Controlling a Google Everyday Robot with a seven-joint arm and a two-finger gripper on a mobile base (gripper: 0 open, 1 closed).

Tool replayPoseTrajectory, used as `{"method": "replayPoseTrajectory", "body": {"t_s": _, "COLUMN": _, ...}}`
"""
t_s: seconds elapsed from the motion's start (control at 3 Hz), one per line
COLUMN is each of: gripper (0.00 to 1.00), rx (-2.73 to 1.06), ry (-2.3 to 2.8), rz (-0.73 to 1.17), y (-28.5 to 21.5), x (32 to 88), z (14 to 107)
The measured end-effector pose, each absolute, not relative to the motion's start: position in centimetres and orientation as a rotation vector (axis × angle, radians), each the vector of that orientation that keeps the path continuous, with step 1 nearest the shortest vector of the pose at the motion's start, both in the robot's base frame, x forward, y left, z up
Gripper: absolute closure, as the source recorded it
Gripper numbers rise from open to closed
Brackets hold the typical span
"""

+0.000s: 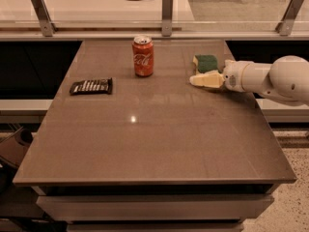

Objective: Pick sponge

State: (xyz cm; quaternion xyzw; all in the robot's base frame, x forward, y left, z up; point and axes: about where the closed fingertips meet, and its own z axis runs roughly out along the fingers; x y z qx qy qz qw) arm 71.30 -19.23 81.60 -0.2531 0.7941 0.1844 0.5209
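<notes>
The sponge (205,63) lies on the brown table (145,129) at the far right, dark green top over pale yellow foam, shorter than the red soda can (143,56) to its left. My pale yellow gripper (195,80) comes in from the right on a white arm (270,79). It points left, low over the table, just in front of the sponge and close beside it. I cannot tell whether it touches the sponge.
A dark snack bar (91,86) in a wrapper lies at the table's left. A glass rail with metal posts (167,13) runs along the back edge. A dark object sits on the floor at the lower left.
</notes>
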Motion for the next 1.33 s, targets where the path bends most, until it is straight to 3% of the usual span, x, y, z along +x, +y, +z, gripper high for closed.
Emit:
{"method": "replayPoseTrajectory", "body": {"t_s": 1.0, "gripper": 0.87, "rx": -0.612, "ry": 1.903, "rz": 0.448, "y": -18.81, "x": 71.36, "z": 81.74}}
{"method": "replayPoseTrajectory", "body": {"t_s": 1.33, "gripper": 1.00, "rx": -0.612, "ry": 1.903, "rz": 0.448, "y": -18.78, "x": 71.37, "z": 81.84}}
